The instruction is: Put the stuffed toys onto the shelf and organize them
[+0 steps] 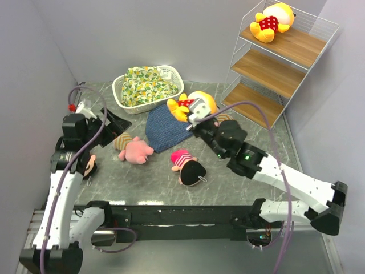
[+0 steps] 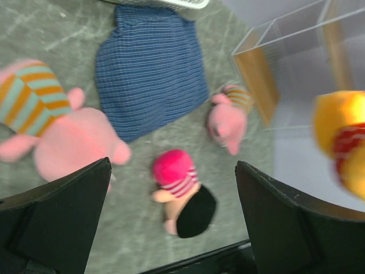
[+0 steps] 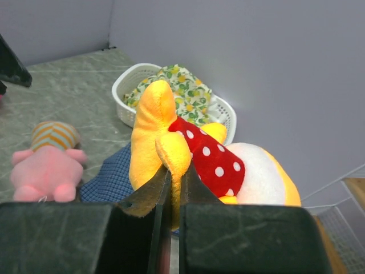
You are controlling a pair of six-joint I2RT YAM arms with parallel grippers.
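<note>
Your right gripper (image 3: pixel 174 191) pinches the yellow bear (image 3: pixel 208 162) by one thin limb only, fingers closed tight on it. Likely failures: the body swings and slips out, snags the shelf (image 1: pixel 274 73) wire going in, or knocks the other bear (image 1: pixel 272 21) off the top. In the top view the held bear is mid-frame, over the blue cloth (image 1: pixel 165 128), left of the shelf. The right arm stretches in from lower right. Your left gripper (image 1: pixel 111 123) hangs at left, fingers spread, empty.
</note>
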